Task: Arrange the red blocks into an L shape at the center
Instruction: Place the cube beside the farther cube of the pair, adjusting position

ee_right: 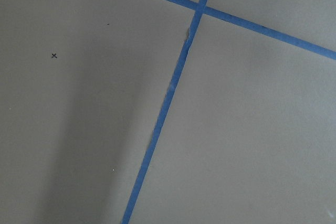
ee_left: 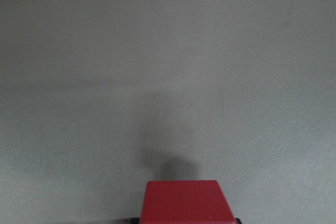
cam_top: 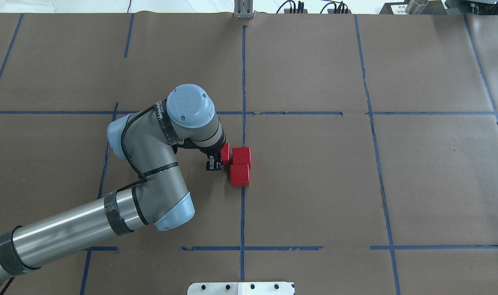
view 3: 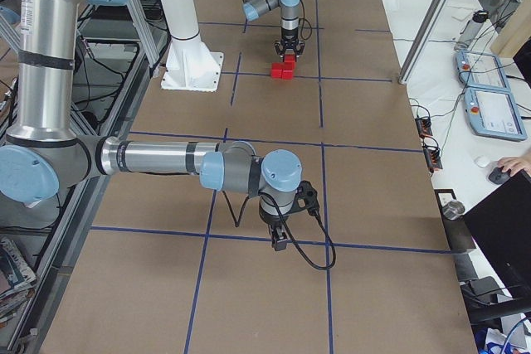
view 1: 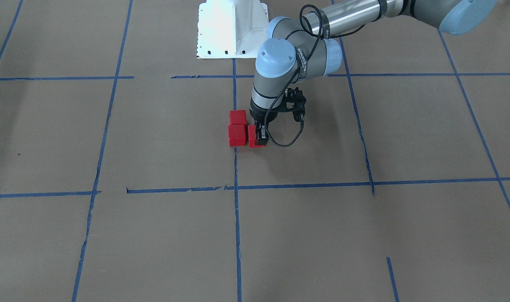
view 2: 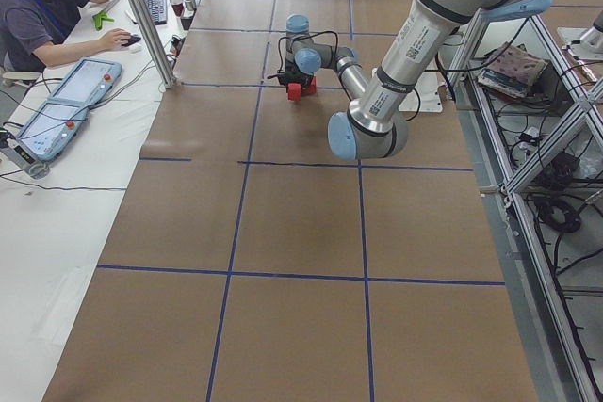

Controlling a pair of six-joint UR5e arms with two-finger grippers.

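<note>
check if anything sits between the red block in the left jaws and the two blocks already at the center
Nothing visible does. The left gripper holds the third red block right beside the two placed red blocks at the center; whether it touches them is unclear.

the left arm (cam_top: 150, 180) and right arm (view 3: 158, 157) are silver tubes with grey joints and pale blue round caps (cam_top: 190, 105) dotted with small screws. black bands ring the tubes. a black cable (view 1: 283, 146) loops to the black left tool (view 1: 257, 138). the base (view 1: 232, 29) is white.
</note>
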